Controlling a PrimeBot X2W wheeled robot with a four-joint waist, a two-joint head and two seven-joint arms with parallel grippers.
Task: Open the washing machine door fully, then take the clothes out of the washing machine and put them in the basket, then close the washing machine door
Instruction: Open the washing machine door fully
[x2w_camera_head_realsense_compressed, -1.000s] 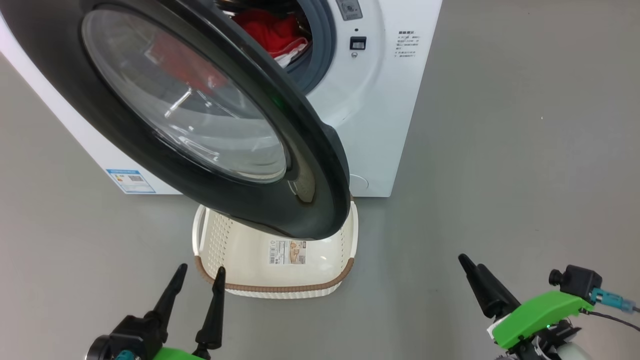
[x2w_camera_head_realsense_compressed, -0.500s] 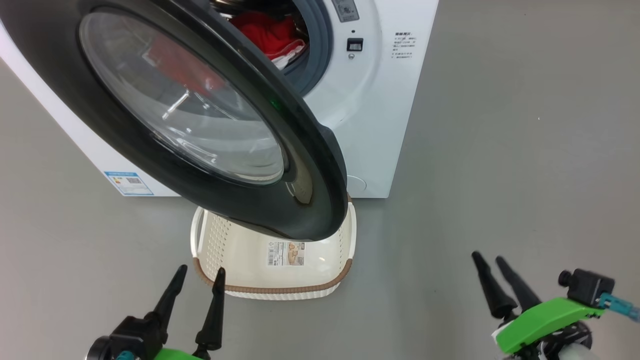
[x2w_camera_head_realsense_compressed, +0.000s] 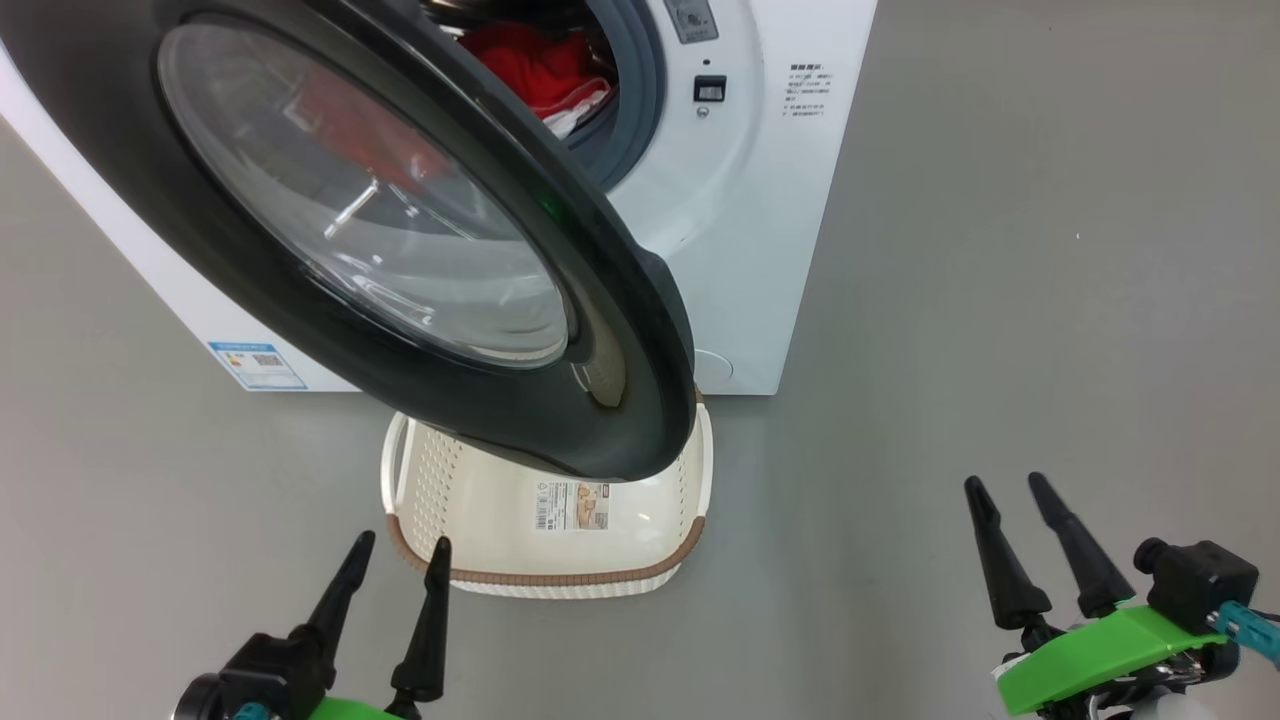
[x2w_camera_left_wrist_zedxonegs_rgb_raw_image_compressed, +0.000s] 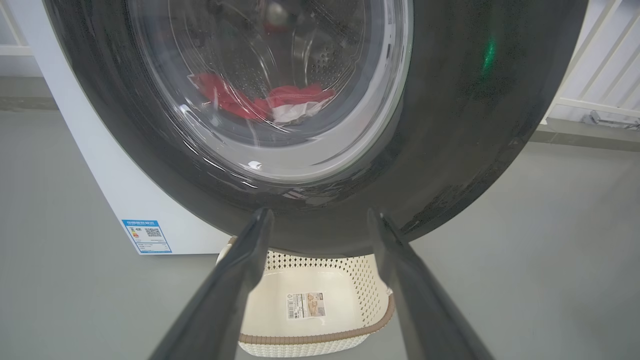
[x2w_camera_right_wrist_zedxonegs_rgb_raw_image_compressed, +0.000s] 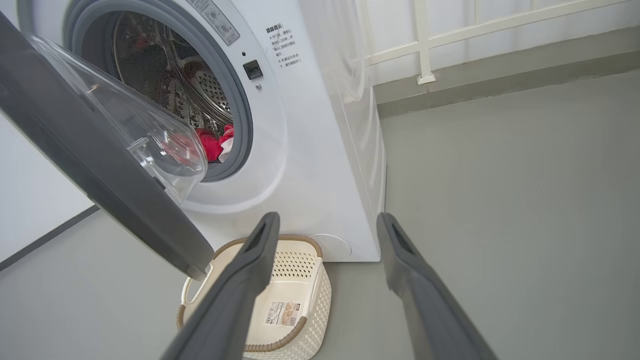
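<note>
Partly open, the washing machine door (x2w_camera_head_realsense_compressed: 620, 330) stands swung out from the white washing machine (x2w_camera_head_realsense_compressed: 740, 250), its black rim and clear bowl window turned toward the robot. Behind it, in the steel drum, lie the clothes: a red polo shirt (x2w_camera_head_realsense_compressed: 530, 65) and, at its lower right edge, a white cloth piece (x2w_camera_head_realsense_compressed: 585, 108). Both are well apart from every finger.

Just in front of the machine, on the grey floor (x2w_camera_head_realsense_compressed: 1000, 250), stands the basket (x2w_camera_head_realsense_compressed: 560, 582), partly under the lower edge of the door. A paper label (x2w_camera_head_realsense_compressed: 573, 505) lies on its bottom.

At the lower left of the head view, the left gripper (x2w_camera_head_realsense_compressed: 402, 540) has its two fingers spread wide and holds nothing. Its tips are near the basket's near left corner, below the door. In the left wrist view the door's lower rim lies straight ahead of these tips.

At the lower right, the right gripper (x2w_camera_head_realsense_compressed: 1003, 482) is also spread wide and holds nothing. It is over bare floor, well apart from the basket and the door.
</note>
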